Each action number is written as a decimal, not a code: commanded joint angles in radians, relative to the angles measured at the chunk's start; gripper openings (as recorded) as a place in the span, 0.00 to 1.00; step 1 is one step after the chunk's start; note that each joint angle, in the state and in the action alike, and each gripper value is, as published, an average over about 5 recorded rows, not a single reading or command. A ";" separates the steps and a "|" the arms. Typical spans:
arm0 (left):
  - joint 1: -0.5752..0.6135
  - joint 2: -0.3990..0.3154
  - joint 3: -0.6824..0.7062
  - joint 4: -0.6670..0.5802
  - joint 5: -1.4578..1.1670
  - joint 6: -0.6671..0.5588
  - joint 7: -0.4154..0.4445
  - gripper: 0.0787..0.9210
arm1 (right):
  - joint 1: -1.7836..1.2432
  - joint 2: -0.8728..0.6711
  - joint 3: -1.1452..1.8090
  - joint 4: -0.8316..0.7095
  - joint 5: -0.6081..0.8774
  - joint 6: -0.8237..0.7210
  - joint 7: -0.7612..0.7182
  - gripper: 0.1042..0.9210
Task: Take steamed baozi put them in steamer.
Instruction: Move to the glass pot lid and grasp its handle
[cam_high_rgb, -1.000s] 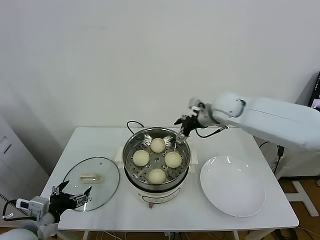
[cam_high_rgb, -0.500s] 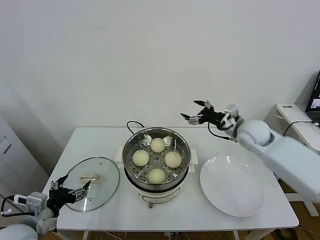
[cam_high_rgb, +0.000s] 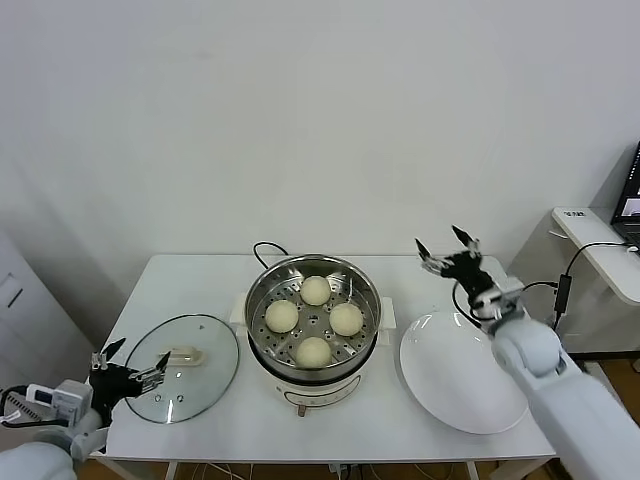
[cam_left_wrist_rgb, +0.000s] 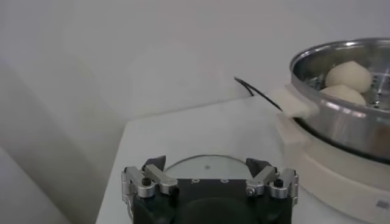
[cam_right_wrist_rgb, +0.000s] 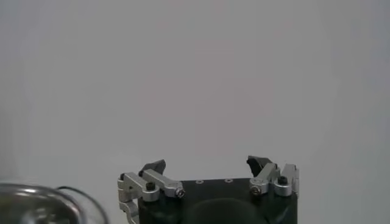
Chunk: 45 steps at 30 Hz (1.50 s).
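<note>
Four cream-white baozi (cam_high_rgb: 314, 320) lie on the perforated tray inside the shiny steel steamer (cam_high_rgb: 262, 283) at the table's middle. Two of them also show in the left wrist view (cam_left_wrist_rgb: 348, 77), inside the steamer (cam_left_wrist_rgb: 341, 122). My right gripper (cam_high_rgb: 449, 252) is open and empty, raised in the air to the right of the steamer, above the far edge of the plate. In its own wrist view the right gripper (cam_right_wrist_rgb: 206, 165) faces the bare wall. My left gripper (cam_high_rgb: 129, 367) is open and empty, low at the table's front left corner, by the glass lid.
A round glass lid (cam_high_rgb: 184, 366) with a cream handle lies left of the steamer; it also shows in the left wrist view (cam_left_wrist_rgb: 207, 167). A flat white plate (cam_high_rgb: 468, 375) lies to the right. A black cord (cam_high_rgb: 262, 248) runs behind the steamer.
My right arm has drawn back from the steamer's rim, up and to the right, now above the plate's far edge. My left gripper has slid a little left and back.
</note>
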 joint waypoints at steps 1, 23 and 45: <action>0.026 -0.022 0.019 0.201 0.792 -0.325 0.061 0.88 | -0.329 0.254 0.324 0.051 -0.157 0.015 -0.007 0.88; -0.101 -0.266 0.079 0.492 1.677 -0.695 -0.115 0.88 | -0.398 0.438 0.413 0.050 -0.233 0.032 -0.071 0.88; -0.340 -0.336 0.120 0.673 1.779 -0.677 -0.136 0.88 | -0.412 0.465 0.424 0.016 -0.303 0.068 -0.115 0.88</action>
